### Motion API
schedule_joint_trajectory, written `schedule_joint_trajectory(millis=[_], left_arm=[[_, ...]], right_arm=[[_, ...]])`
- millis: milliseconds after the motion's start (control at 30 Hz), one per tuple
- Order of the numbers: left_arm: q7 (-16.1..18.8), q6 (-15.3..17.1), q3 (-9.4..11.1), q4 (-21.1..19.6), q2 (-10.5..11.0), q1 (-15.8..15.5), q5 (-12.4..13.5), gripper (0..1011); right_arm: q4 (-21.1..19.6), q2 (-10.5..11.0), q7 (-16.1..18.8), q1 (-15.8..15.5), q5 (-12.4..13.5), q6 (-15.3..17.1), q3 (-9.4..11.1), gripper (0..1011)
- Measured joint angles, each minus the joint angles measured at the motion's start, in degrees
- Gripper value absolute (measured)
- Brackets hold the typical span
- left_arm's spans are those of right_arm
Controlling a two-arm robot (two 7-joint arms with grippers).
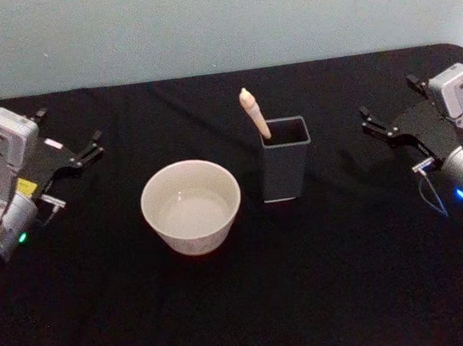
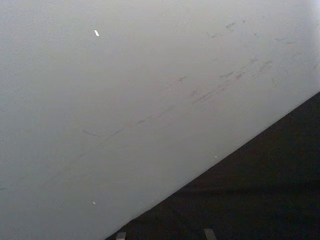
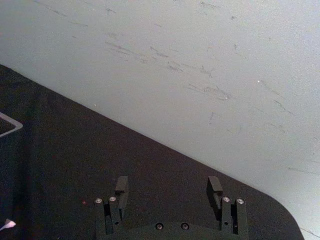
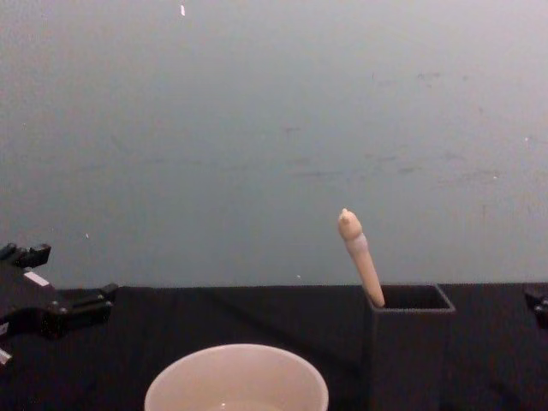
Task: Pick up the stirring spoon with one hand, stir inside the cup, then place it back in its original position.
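The stirring spoon (image 1: 254,113) stands tilted in the dark grey square holder (image 1: 286,169), its pale beige handle leaning left above the rim; shaft and bowl are hidden inside. In the chest view the spoon (image 4: 360,257) rises out of the holder (image 4: 409,342). The cream-white cup (image 1: 191,207) sits to the left of the holder, and its rim shows low in the chest view (image 4: 236,381). My left gripper (image 1: 92,149) hovers open at the far left, well away from the cup. At the far right my right gripper (image 1: 369,122) hangs open with nothing in it, its fingers (image 3: 121,185) spread wide.
A black cloth covers the table (image 1: 241,300), which ends at a pale wall (image 1: 220,22) behind. Open cloth lies between each gripper and the two vessels. The table's back right corner (image 1: 458,49) is rounded.
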Motion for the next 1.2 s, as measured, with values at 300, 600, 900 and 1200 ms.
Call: schedule_joint_trajectory(millis=[300,600,900,1200], left_arm=[[0.0,0.0,0.0,0.0,0.0,0.0,0.0,1001],[0.0,0.0,0.0,0.0,0.0,0.0,0.0,1001],[0.0,0.0,0.0,0.0,0.0,0.0,0.0,1002],[0.0,0.0,0.0,0.0,0.0,0.0,0.0,1001]], right_arm=[[0.0,0.0,0.0,0.0,0.0,0.01,0.0,1002],[0.0,0.0,0.0,0.0,0.0,0.01,0.0,1002],[0.0,0.0,0.0,0.0,0.0,0.01,0.0,1000],[0.0,0.0,0.0,0.0,0.0,0.01,0.0,1002]])
